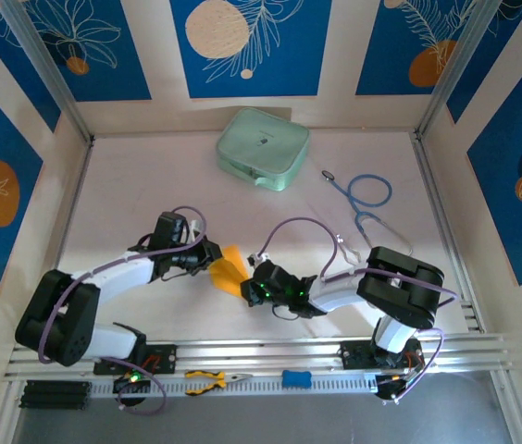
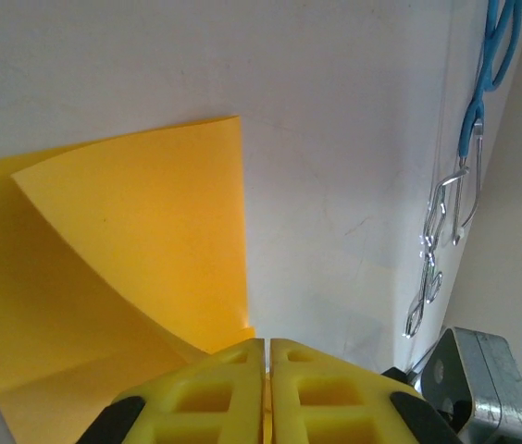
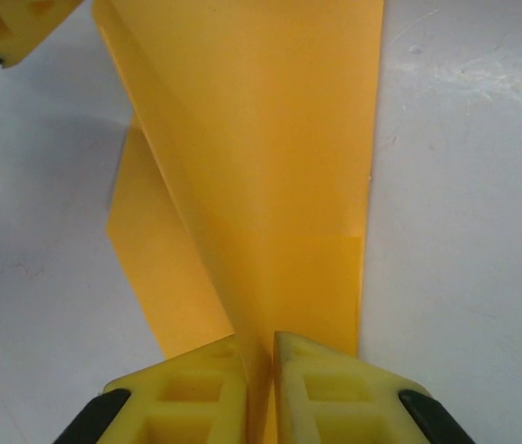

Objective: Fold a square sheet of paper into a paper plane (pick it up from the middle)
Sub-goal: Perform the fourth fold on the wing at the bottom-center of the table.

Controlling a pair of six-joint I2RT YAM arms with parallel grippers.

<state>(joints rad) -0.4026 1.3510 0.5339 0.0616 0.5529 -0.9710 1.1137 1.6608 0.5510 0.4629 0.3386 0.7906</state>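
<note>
Orange-yellow and half folded, the square sheet of paper sat at the middle of the bench between the 2 arms, much of it hidden from above. The left pincer pinched 1 edge and the right pincer the opposite edge, fingers pressed together on it. Both forearms lay low, angled inward.

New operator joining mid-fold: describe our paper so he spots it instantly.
Start at the middle of the white table, nearer than the pale green case. There the left gripper and right gripper meet, both pinching the orange-yellow sheet of paper, partly folded over. It is thin and plain, unlike the orange-handled pliers on the near rail.
</note>
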